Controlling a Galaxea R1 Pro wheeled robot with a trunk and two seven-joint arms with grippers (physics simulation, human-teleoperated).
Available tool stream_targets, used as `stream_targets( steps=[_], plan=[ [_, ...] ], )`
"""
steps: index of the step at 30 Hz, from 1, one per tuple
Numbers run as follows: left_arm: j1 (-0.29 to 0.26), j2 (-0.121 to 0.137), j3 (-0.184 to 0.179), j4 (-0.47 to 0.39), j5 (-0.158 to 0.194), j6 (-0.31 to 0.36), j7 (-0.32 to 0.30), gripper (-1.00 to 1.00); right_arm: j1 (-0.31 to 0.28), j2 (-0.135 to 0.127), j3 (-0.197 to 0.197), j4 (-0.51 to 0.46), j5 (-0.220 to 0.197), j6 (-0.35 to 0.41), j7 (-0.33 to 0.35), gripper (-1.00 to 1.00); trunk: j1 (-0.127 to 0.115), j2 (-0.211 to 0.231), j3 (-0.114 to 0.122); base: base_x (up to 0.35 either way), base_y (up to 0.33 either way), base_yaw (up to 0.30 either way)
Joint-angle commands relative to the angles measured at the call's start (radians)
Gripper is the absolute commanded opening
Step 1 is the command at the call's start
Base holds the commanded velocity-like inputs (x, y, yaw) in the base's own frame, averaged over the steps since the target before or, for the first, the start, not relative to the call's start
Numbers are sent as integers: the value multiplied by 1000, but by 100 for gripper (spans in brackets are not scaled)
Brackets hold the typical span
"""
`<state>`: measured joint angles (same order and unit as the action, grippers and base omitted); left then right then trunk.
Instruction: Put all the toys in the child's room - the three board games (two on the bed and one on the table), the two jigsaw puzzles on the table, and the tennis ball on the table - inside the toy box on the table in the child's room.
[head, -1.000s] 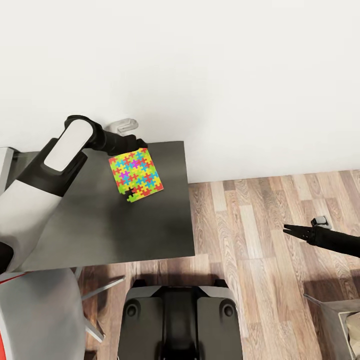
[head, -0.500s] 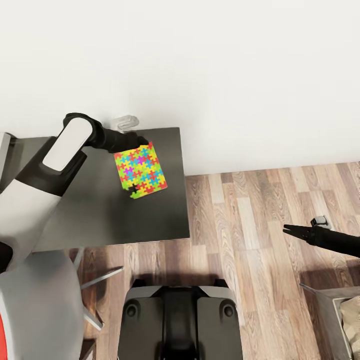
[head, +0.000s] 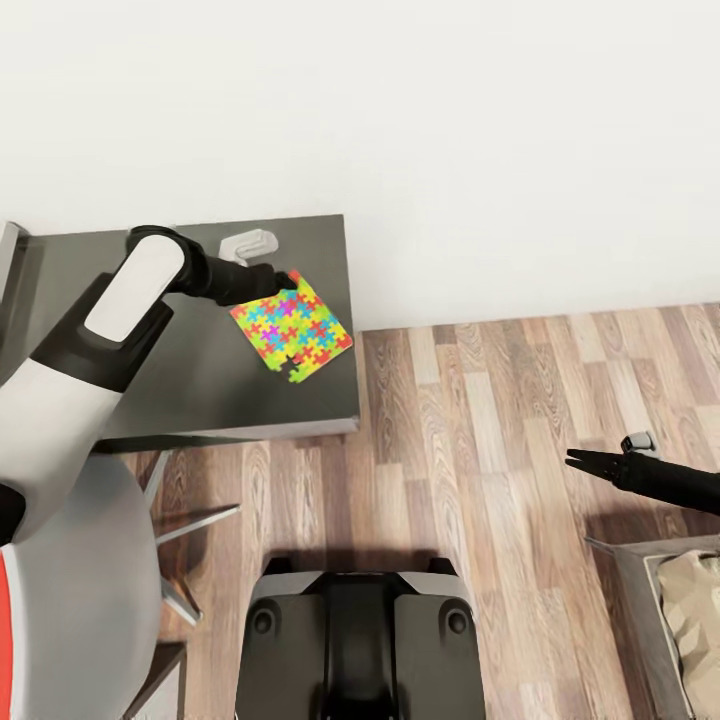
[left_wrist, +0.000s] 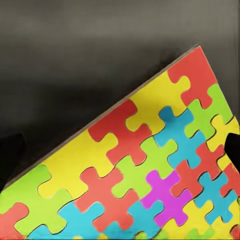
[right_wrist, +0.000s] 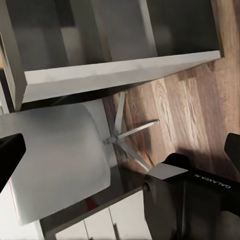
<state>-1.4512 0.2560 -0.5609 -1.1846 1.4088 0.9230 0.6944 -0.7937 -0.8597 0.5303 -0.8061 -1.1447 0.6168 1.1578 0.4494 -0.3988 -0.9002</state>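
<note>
A multicoloured jigsaw puzzle (head: 295, 328) lies flat on the right end of the dark-grey table (head: 200, 385). My left gripper (head: 284, 283) is shut on its far corner. In the left wrist view the jigsaw puzzle (left_wrist: 150, 165) sits close up, with the dark table top (left_wrist: 75, 60) behind it. One piece is absent from the mat's lower edge. My right gripper (head: 572, 460) hovers over the wood floor at the right, open, with nothing between its fingers.
A white swivel chair (head: 70, 580) stands at the lower left, beside the table's front edge. A grey bin with crumpled brown paper (head: 680, 610) sits at the lower right. A small white object (head: 247, 242) lies on the table by the wall. My base (head: 360, 640) is over open floor.
The whole view has shifted, so the table now sits higher and further left. The puzzle has turned on the table and lies nearer its right edge. The right arm looks unchanged.
</note>
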Motion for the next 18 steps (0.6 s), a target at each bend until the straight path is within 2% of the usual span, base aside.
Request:
stream_targets(
  steps=[1, 7, 18],
  plan=[
    [0, 1, -3, 14, 21, -1, 10, 100, -2, -1, 7, 1, -10, 8, 0, 100, 1, -1, -1, -149, -31, 0],
    [0, 1, -2, 14, 21, -1, 12, 100, -2, -1, 7, 1, -10, 8, 0, 100, 1, -1, -1, -92, -19, 0],
    [-1, 5, -1, 13, 21, -1, 13, 100, -2, 6, 8, 1, -10, 8, -1, 100, 1, -1, -1, -21, -4, 0]
  ],
)
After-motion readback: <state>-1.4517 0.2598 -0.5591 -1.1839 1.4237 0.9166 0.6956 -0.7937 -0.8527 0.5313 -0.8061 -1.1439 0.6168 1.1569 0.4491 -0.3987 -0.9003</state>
